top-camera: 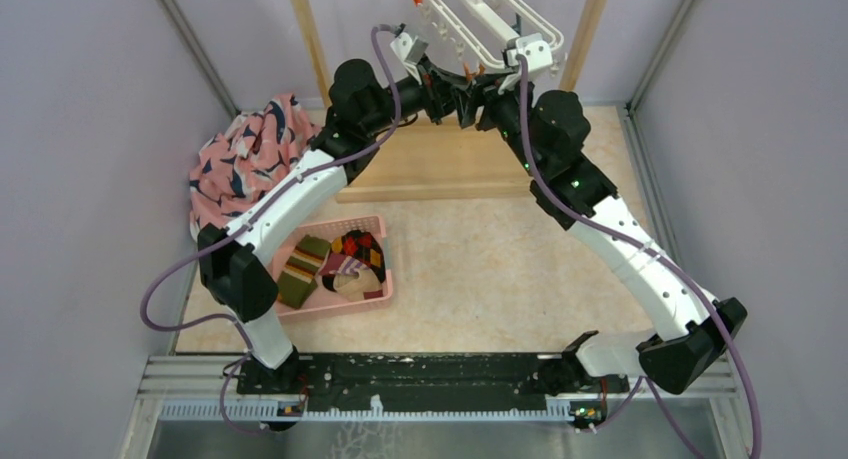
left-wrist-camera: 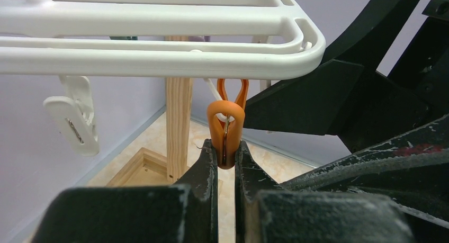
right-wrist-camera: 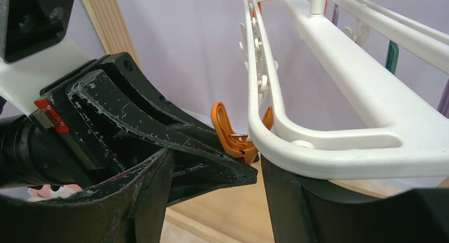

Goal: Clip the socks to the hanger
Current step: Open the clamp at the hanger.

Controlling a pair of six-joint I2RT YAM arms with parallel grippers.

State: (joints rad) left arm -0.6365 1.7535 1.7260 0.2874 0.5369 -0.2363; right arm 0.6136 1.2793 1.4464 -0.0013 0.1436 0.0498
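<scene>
Left claw (left-wrist-camera: 226, 157) was clamped on the lower end of the orange clip (left-wrist-camera: 226, 127), one black finger pressed to each side of it. The clip hung upright from the rounded corner of the white hanger (left-wrist-camera: 159, 57), in the middle of the left wrist view. A white clip (left-wrist-camera: 74, 116) dangled from the same frame at the left of that view.

From the right wrist, the right claw (right-wrist-camera: 217, 200) had its jaws wide apart and gripped nothing. One finger sat at the lower left of the frame and the other at the lower right, beneath the hanger's corner (right-wrist-camera: 344, 95). The orange clip (right-wrist-camera: 227, 132) and the tips of the left claw showed between them.

Seen from above, both arms reached to the top centre of the frame, where the left claw (top-camera: 440, 87) and right claw (top-camera: 482, 107) met under the hanger (top-camera: 490, 24). The hanger hung between the posts of the wooden rack (top-camera: 310, 39).

Three socks (top-camera: 345, 264) lay well apart from the hanger in a pink basket (top-camera: 385, 269) on the table (top-camera: 500, 269), at the lower left of centre. One was olive striped, one argyle, one beige with red. A pink patterned cloth (top-camera: 245, 159) lay heaped at the left, behind the basket
</scene>
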